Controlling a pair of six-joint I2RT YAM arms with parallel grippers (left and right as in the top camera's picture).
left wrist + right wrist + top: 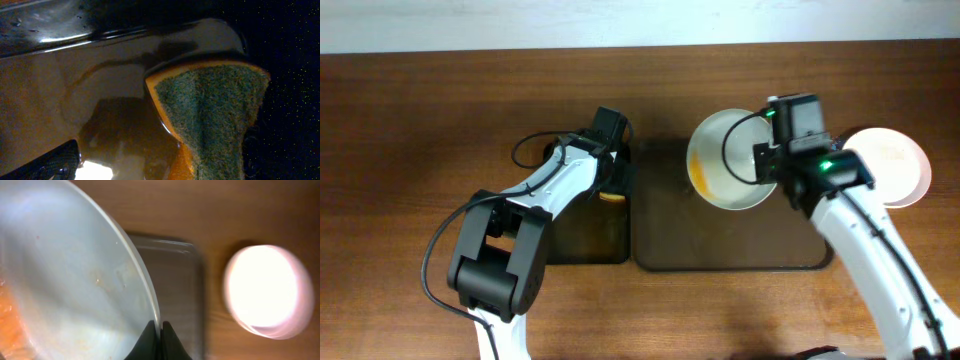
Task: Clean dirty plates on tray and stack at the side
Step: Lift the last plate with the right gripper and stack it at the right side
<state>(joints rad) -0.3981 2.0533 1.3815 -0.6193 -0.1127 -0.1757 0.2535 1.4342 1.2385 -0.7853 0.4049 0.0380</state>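
Right hand [160,332] clamps the rim of the smeared plate [75,280] over the tray [175,270]; left hand [611,172] gapes beside the sponge [210,120].

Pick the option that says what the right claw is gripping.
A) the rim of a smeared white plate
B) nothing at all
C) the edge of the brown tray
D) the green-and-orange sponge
A: in the right wrist view the right claw is pinched shut on the rim of the plate, which carries an orange smear on its far side.
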